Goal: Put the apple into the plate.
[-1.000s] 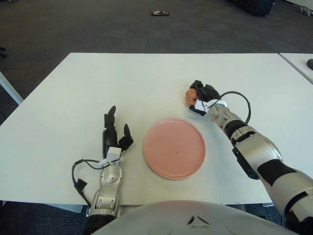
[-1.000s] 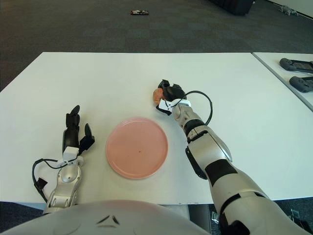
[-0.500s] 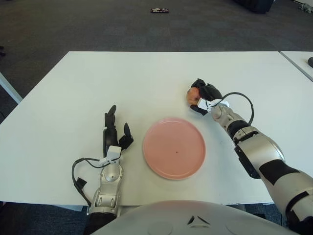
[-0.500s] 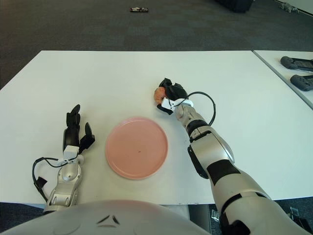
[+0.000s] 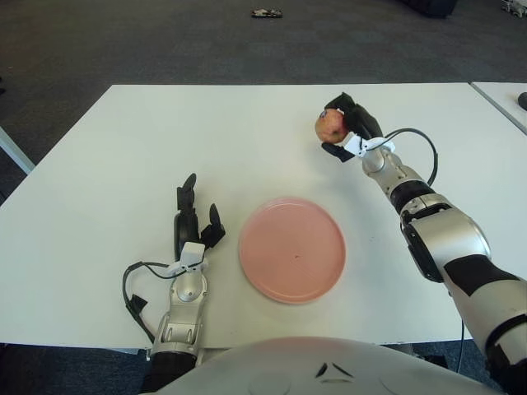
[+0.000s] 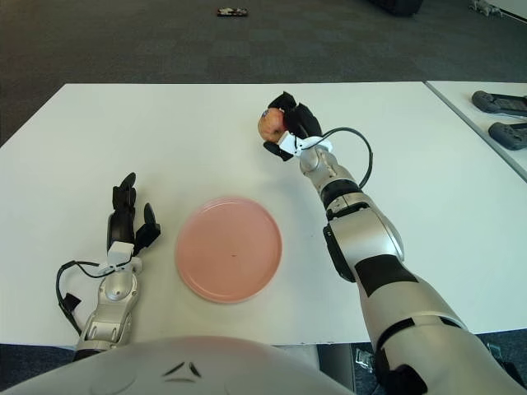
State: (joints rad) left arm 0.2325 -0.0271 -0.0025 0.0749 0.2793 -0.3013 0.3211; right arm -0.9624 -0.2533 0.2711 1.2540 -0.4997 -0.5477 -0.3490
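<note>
The counter (image 5: 123, 164) is plain white — the plate (image 5: 292, 249) a flat pink. The apple (image 5: 328, 126) is mottled red and yellow, against the right robot hand's (image 5: 350, 123) black fingers. Dark grey floor (image 5: 165, 41).

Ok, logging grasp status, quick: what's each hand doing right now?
Left hand: open, holding nothing, left of the plate.
Right hand: fingers closed on the apple, beyond the plate.
</note>
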